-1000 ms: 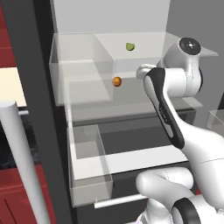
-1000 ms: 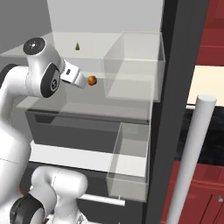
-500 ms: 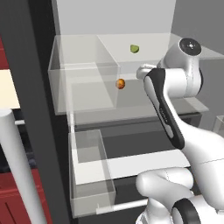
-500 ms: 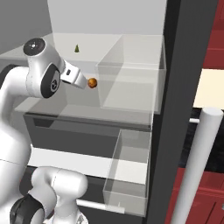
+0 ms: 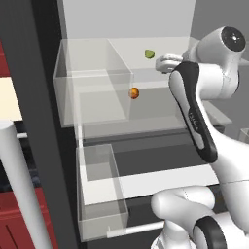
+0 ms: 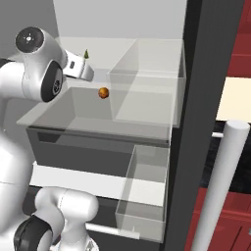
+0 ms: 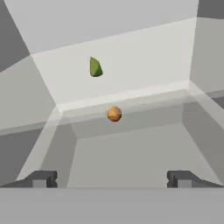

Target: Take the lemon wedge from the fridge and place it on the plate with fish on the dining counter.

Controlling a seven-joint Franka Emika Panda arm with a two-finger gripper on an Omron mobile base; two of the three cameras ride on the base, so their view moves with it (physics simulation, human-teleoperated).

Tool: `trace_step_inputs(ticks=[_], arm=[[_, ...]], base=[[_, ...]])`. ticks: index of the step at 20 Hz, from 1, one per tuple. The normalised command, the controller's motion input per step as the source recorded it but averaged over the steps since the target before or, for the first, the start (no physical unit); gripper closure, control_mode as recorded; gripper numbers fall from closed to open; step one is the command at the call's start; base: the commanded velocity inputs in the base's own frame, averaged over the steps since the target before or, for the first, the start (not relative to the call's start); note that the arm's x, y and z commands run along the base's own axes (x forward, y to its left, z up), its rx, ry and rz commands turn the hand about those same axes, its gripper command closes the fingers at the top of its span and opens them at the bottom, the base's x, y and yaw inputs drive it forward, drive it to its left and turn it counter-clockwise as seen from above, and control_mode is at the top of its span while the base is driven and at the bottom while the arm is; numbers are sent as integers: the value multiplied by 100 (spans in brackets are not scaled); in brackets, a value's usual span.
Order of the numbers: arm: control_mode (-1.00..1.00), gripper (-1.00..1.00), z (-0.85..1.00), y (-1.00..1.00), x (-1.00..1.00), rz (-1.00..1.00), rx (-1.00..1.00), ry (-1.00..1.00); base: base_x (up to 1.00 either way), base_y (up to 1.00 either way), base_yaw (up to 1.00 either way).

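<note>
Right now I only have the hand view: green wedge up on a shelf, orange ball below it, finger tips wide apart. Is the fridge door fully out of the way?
Observer: From the left base view, the fridge door edge stands far left, well off the arm.
Operator: Anything between the gripper and the wedge?
Observer: No. In the right base view the gripper sits just short of the lemon wedge, not touching it.
Operator: And the ball?
Observer: The orange ball lies lower and nearer the front than the wedge, beside a clear bin on the door side.
</note>
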Motion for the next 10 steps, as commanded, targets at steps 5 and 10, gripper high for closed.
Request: trace_step_inputs(ticks=[5,10], arm=[[-100,-100,55,12,2,12,-5,-1],[-100,-100,18,14,14,2,-12,13]], base=[[0,0,0],[0,0,0]])
